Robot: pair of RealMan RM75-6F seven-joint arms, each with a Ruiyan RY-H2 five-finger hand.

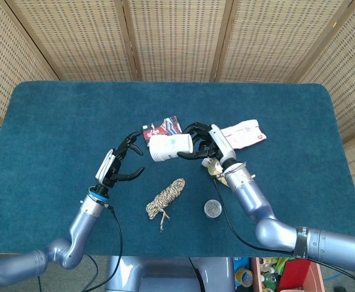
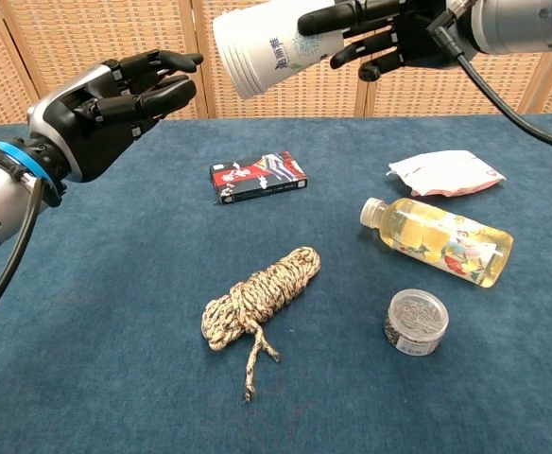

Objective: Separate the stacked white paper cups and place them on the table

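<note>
My right hand (image 1: 203, 141) (image 2: 389, 30) grips the stacked white paper cups (image 1: 169, 147) (image 2: 271, 47) in the air above the table, lying sideways with the rim end pointing to my left. The stack has blue print on its side. My left hand (image 1: 121, 165) (image 2: 115, 99) hovers open with its fingers spread, a short way left of the stack's free end and not touching it.
On the blue table (image 1: 56, 121) lie a red-and-black card box (image 2: 257, 177), a coil of rope (image 2: 257, 295), a lying bottle of yellow liquid (image 2: 437, 238), a small round tin (image 2: 417, 322) and a white packet (image 2: 446, 171). The far left of the table is bare cloth.
</note>
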